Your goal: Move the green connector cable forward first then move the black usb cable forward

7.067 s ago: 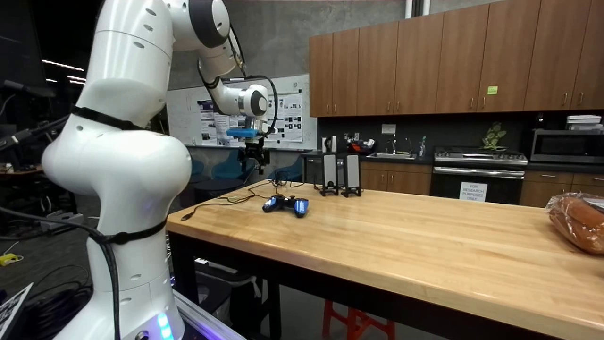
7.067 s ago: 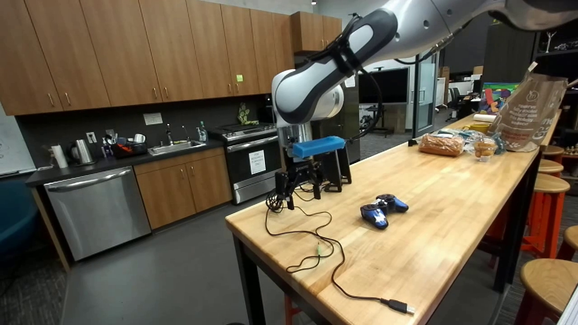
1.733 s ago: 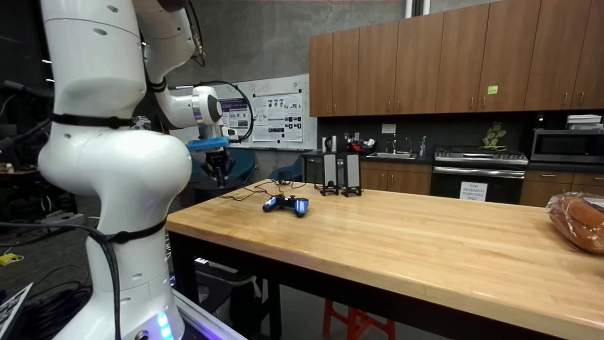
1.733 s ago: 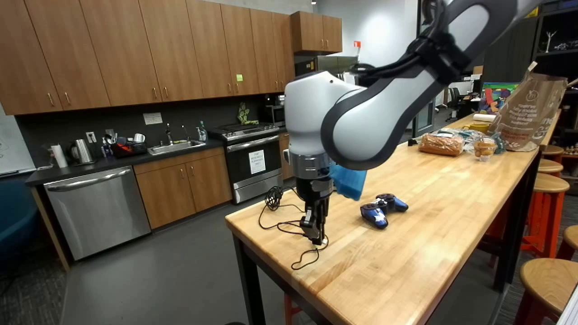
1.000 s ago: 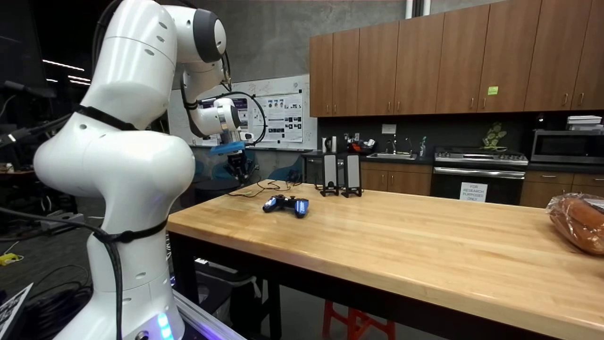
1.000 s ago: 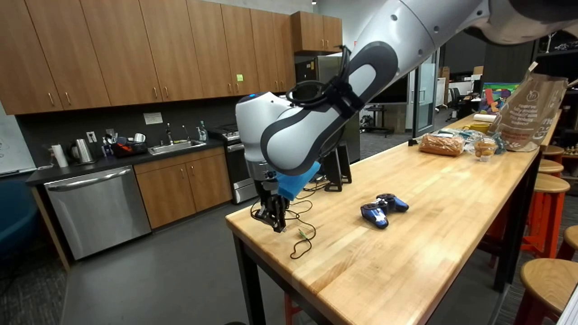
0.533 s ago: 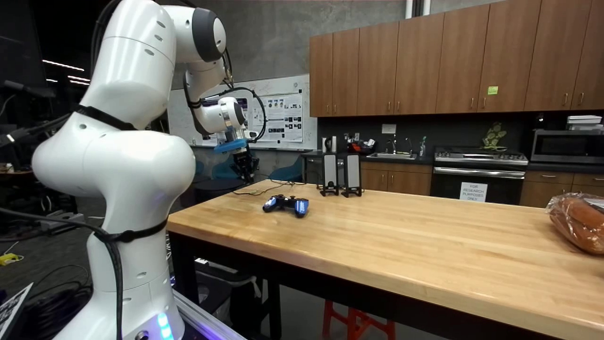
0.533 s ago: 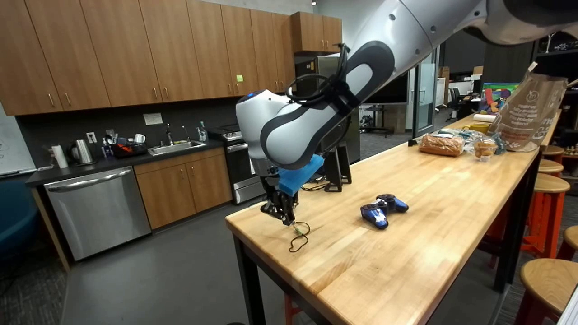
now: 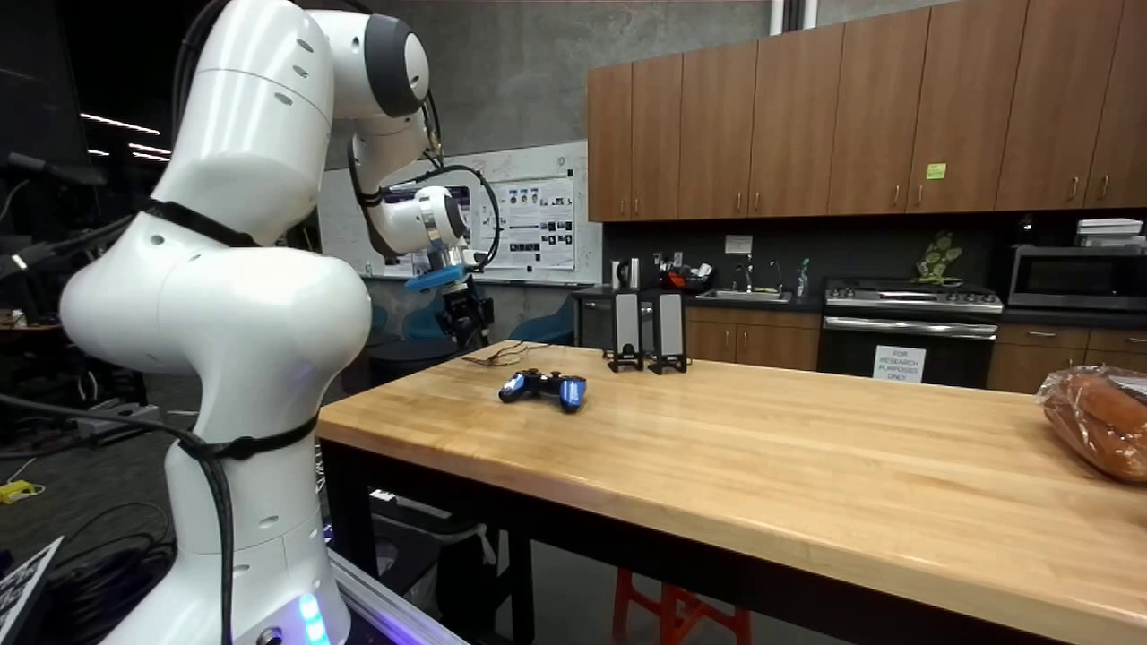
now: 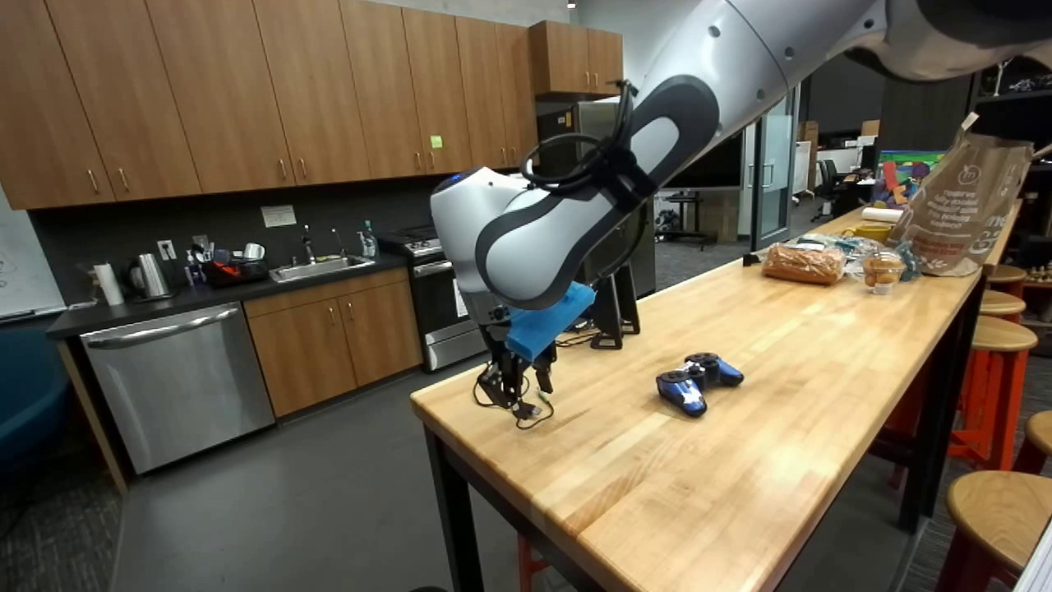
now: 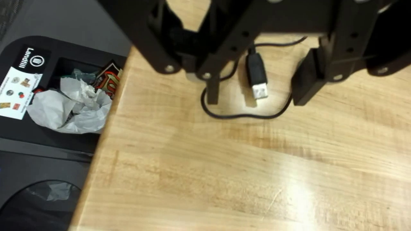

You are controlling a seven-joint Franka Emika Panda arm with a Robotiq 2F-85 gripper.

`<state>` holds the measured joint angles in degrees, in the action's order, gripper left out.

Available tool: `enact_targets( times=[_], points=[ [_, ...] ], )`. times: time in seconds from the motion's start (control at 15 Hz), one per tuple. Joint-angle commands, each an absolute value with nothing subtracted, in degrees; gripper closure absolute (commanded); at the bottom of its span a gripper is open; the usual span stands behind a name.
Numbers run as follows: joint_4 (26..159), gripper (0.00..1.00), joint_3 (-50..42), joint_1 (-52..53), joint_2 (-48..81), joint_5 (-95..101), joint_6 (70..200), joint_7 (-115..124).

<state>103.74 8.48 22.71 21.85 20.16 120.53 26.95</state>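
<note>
Table (image 10: 699, 493) bears controller (image 9: 542, 385), speakers (image 9: 669, 327), cables (image 11: 245, 115), probably bread (image 10: 803, 264)

- Brown wooden cabinets (image 9: 797, 125) hang above a dark backsplash (image 10: 226, 215) in both exterior views.
- A grey concrete wall (image 9: 511, 81) rises behind a whiteboard (image 9: 336, 219) bearing printed posters (image 9: 548, 228).
- A stainless dishwasher (image 10: 177, 370) stands beside the lower cabinets (image 10: 304, 358).
- The floor (image 10: 312, 477) is dark grey.
- Round wooden-topped stools (image 10: 998, 514) stand along the pale wooden table (image 10: 699, 485).
- Strip lights (image 9: 120, 124) glow white against darkness.

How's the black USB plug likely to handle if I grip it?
The black USB plug should be stiff: its straight shape and metal tip look rigid. It's slim, so probably light. The thin cord curving around its tip bends loosely, so it's likely floppy and might drag.
</note>
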Motion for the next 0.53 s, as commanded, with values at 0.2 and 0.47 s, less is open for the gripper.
enact_targets(
  times=[0.2, 0.47],
  points=[
    [104.74, 0.0, 8.02, 23.66, 20.48, 21.24, 119.79, 29.15],
    [105.65, 0.0, 8.14, 23.6, 18.99, 21.17, 120.25, 29.1]
  ],
)
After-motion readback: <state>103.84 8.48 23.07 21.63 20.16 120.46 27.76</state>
